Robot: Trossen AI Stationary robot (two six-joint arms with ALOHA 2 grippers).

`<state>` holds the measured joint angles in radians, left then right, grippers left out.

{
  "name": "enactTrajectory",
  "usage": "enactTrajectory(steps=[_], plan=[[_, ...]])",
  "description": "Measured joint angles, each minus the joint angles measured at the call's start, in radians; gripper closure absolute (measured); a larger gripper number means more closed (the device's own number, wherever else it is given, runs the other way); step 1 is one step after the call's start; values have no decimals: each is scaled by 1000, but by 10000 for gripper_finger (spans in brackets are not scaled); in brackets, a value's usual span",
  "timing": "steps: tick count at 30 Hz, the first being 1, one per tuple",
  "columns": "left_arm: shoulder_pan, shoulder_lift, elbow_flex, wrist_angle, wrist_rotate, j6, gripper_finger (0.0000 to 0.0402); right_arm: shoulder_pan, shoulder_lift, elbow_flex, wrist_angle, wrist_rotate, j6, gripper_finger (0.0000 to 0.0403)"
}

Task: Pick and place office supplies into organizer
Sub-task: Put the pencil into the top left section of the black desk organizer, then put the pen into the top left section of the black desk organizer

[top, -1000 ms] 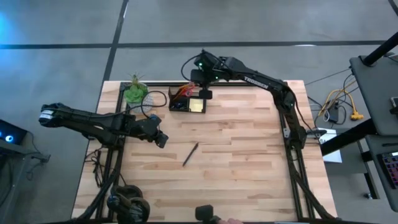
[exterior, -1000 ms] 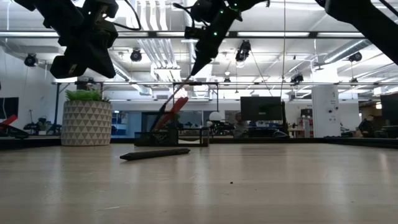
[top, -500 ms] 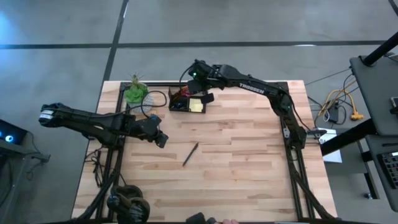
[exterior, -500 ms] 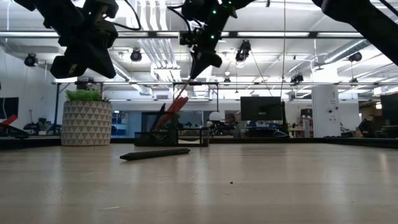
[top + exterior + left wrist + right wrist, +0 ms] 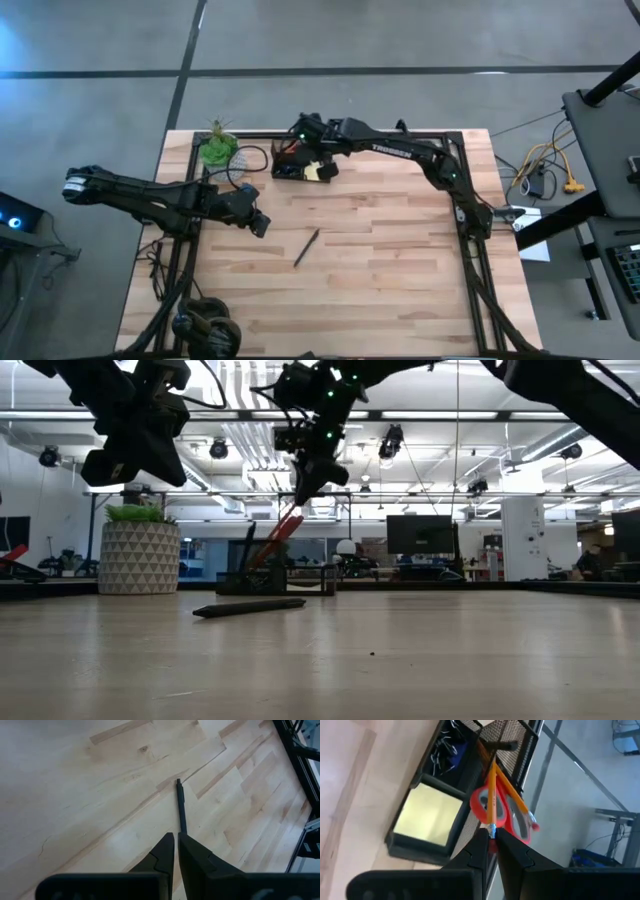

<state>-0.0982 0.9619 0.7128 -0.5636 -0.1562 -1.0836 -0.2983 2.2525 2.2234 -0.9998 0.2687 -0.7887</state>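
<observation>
Organizer (image 5: 300,167) near the bench's far edge holds most supplies; my right fingers (image 5: 491,836) pinch a pencil (image 5: 491,795) there, left fingers (image 5: 176,851) shut empty, pen (image 5: 306,248) left.

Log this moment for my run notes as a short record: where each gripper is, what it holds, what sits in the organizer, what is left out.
right gripper: shut on orange pencil, above organizer
left gripper: shut, empty, hovering at table's left, aimed at black pen
organizer contents: red-handled scissors, orange pencils, yellow sticky-note pad
left out: black pen on table
beside organizer: potted plant
</observation>
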Motion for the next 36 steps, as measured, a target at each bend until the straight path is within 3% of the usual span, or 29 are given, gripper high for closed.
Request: enactTrajectory(steps=[11,22,28,30,34,36], plan=[[0,0,0,-4,0,1,394,4,85,133,59,-8,52,370],[0,0,-7,-7,-1,25,394,4,87,129,63,47,129,291],[0,0,-7,-7,-2,26,394,7,66,129,-75,70,328,250],[0,0,-8,-7,-2,26,394,14,56,129,-193,19,405,243],[0,0,-8,-7,-1,42,394,44,55,124,-370,-285,485,244],[0,0,-8,-4,-2,51,394,71,55,113,-380,-384,478,248]])
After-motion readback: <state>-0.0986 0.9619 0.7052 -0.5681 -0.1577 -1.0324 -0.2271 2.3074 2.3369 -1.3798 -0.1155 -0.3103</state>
